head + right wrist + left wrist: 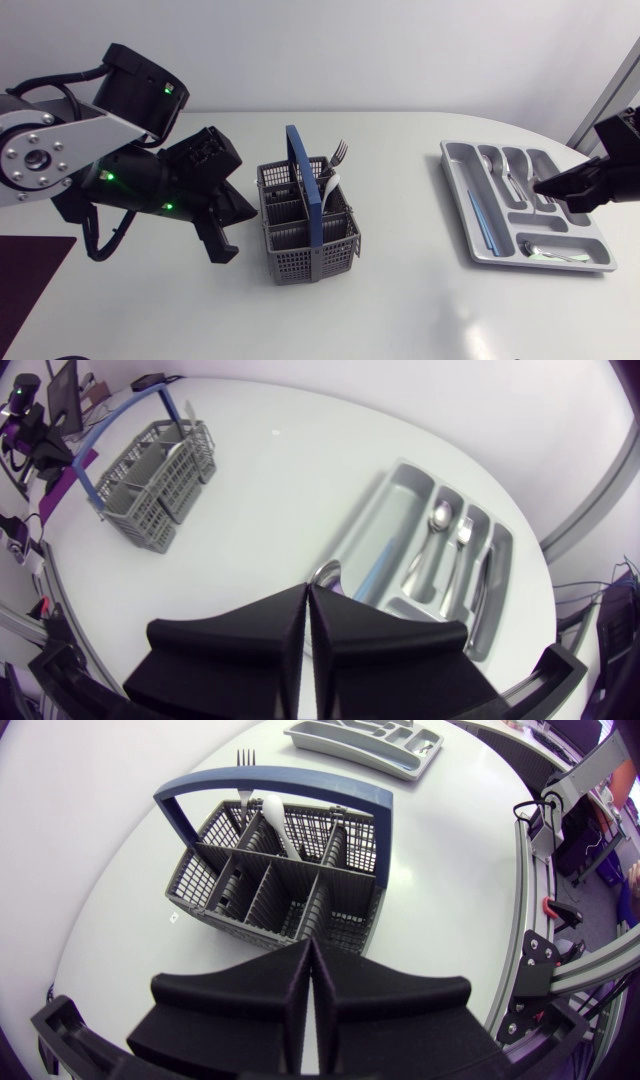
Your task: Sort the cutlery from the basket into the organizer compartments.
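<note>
The grey mesh basket (300,255) with a blue handle (303,185) stands mid-table and holds a metal fork (339,152) and a white spoon (330,186). My left gripper (222,254) hangs shut and empty just left of it; the left wrist view looks over the gripper (310,952) into the basket (345,925), fork (244,760) and spoon (278,820). The silver organizer (458,190) lies at the right. My right gripper (537,186) is shut on a spoon above it, with the organizer (372,510) ahead of the gripper (307,593).
The organizer's slots hold a spoon (437,520), a fork (462,536), a blue-handled piece (376,573) in the long slot and a spoon (552,256) in the short end slot. Bare white table lies between basket (150,485) and organizer.
</note>
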Controlling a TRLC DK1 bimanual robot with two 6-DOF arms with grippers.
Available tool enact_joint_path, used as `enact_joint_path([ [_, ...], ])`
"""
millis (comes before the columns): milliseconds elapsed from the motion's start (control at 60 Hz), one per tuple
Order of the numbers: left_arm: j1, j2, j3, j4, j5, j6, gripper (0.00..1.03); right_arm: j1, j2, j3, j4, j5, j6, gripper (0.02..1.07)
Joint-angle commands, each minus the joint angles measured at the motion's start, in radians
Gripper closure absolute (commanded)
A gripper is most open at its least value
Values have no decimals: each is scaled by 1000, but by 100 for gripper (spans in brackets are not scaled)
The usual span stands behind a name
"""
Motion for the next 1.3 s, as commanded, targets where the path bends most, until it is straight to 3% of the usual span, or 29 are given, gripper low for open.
enact_joint_path([
  [0, -14, 8, 21, -10, -16, -17, 100, -76, 41, -29, 29, 24, -69, 101],
  [267, -22, 29, 37, -13, -46, -24, 100, -258, 219, -51, 127, 82, -191, 101],
  [750, -5, 37, 37, -13, -59, -27, 100, -291, 343, -178, 355, 187, -234, 101],
  [850, 1, 39, 34, -13, -59, -29, 100, -289, 345, -181, 362, 194, -231, 85],
  [950, 13, 39, 32, -13, -59, -29, 100, -284, 337, -186, 363, 196, -228, 79],
  [1083, 52, 43, 34, -6, -59, -26, 100, -278, 305, -192, 358, 197, -222, 50],
  [1283, 93, 66, 38, 8, -58, -29, 100, -179, 98, -215, 262, 182, -159, 44],
])
